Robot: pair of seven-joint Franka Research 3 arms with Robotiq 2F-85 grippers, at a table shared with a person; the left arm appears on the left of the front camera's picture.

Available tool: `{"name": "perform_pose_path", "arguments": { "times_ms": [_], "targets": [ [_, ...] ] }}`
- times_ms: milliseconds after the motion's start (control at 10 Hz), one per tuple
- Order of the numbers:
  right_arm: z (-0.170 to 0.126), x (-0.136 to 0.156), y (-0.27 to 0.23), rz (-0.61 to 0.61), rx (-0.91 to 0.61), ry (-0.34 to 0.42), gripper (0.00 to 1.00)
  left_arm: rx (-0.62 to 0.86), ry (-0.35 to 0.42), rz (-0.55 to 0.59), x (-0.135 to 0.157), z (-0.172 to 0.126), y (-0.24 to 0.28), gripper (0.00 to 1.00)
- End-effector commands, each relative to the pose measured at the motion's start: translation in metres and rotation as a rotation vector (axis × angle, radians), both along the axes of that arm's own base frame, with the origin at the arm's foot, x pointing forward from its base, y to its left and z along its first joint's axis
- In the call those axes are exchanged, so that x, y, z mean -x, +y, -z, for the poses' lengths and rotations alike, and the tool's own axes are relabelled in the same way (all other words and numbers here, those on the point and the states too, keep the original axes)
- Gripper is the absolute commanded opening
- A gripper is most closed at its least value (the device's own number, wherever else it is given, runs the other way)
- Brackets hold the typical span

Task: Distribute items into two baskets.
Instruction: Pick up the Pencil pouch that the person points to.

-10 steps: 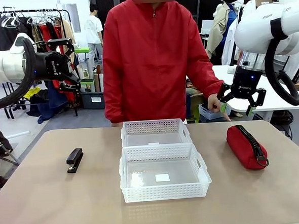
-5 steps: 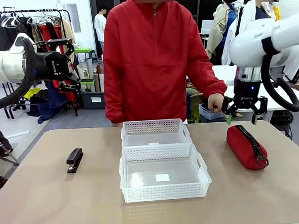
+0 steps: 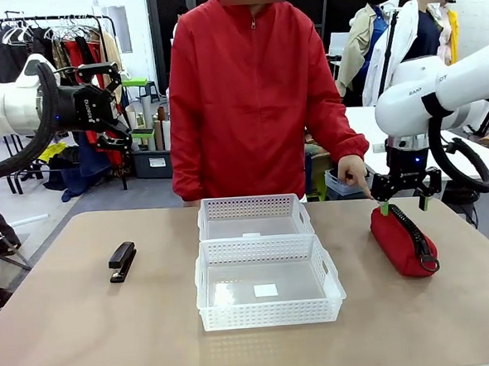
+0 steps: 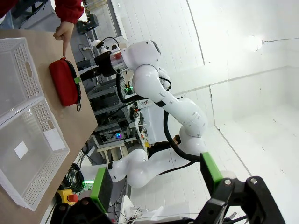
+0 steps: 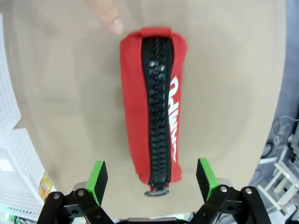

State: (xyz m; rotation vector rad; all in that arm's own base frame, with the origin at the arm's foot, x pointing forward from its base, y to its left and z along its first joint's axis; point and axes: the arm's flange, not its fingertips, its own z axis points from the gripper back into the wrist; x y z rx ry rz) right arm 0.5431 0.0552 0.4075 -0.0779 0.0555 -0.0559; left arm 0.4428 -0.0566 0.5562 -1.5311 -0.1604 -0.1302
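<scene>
Right gripper (image 5: 152, 179): jaws apart over red pouch (image 5: 138, 116); your risk: descent strikes person's finger (image 5: 108, 16), seemingly touching the pouch.

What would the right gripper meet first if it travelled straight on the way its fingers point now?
Most likely the red pouch, lying zipper-up on the table. In the right wrist view it sits roughly centred between the open fingers of the right gripper. How far off it lies is unclear.

Your larger basket (image 3: 269, 314) sits mid-table, smaller basket (image 3: 253, 207) touching at its 12 o'clock. At 3 o'clock the red pouch (image 3: 403, 241) lies zipper up; black stapler (image 3: 122, 261) flat at 9.
</scene>
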Motion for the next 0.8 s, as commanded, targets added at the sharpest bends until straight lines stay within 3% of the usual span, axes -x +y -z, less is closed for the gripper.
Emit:
{"name": "perform_pose_path", "arguments": {
  "times_ms": [0,400,700],
  "targets": [
    [0.021,-0.003,-0.007,-0.008,-0.037,-0.033,1.00,0.002,-0.003,0.000,0.000,-0.002,0.001,1.00],
    [0.041,-0.005,-0.008,0.003,-0.052,0.006,1.00,0.002,-0.003,0.000,0.000,-0.002,0.001,1.00],
    [0.041,-0.003,-0.008,-0.010,-0.049,0.010,0.41,0.002,-0.003,0.000,0.000,-0.002,0.001,1.00]
  ]
}}
